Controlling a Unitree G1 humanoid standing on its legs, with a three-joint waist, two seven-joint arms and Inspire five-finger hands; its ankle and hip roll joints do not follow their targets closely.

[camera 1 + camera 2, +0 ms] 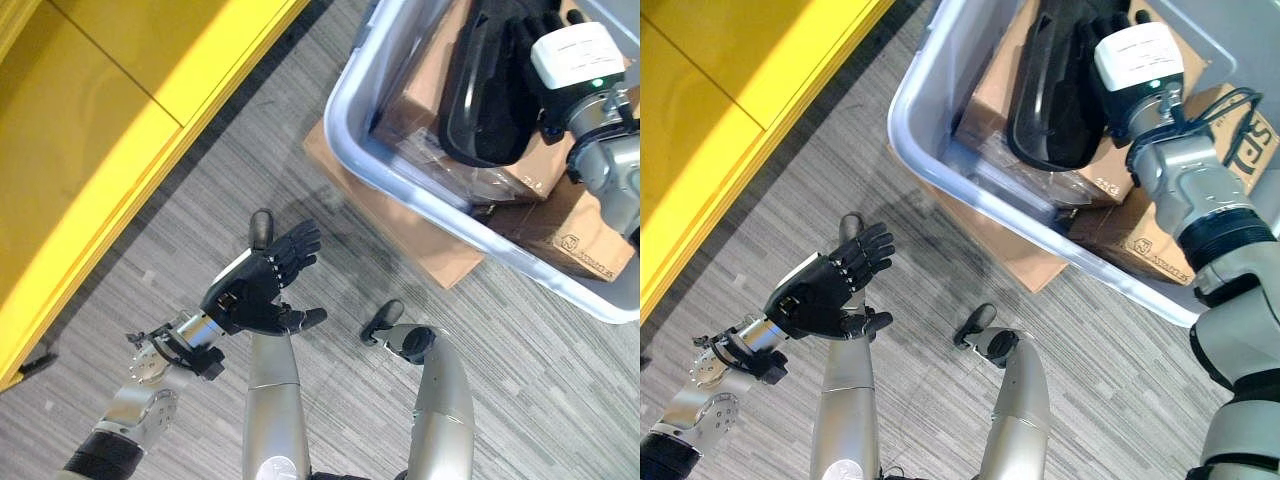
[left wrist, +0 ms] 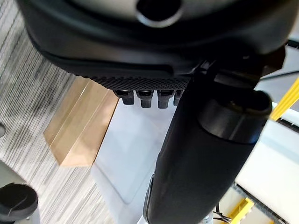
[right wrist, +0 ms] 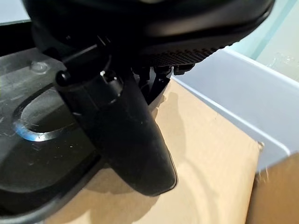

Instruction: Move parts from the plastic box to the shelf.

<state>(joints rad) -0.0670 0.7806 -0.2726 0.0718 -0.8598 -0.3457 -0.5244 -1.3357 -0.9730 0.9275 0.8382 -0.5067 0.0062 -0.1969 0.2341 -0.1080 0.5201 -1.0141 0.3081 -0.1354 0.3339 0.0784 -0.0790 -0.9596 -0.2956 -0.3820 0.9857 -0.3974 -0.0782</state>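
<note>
A pale grey plastic box (image 1: 400, 172) stands on a cardboard carton at the upper right. Inside it a black moulded part (image 1: 480, 90) lies across brown cardboard cartons (image 1: 428, 92). My right hand (image 1: 532, 52) is down in the box at the part's right edge. In the right wrist view its thumb (image 3: 121, 130) reaches over the rim of the black part (image 3: 42, 158) and the carton (image 3: 210, 154), fingers straight, nothing held. My left hand (image 1: 262, 278) hovers open and palm inward over the floor, empty. The yellow shelf (image 1: 100, 120) runs along the left.
The cardboard carton (image 1: 400, 228) sticks out from under the plastic box onto the grey striped carpet (image 1: 200, 200). Another carton (image 1: 580, 235) sits in the box's near right corner. Open floor lies between the shelf and the box.
</note>
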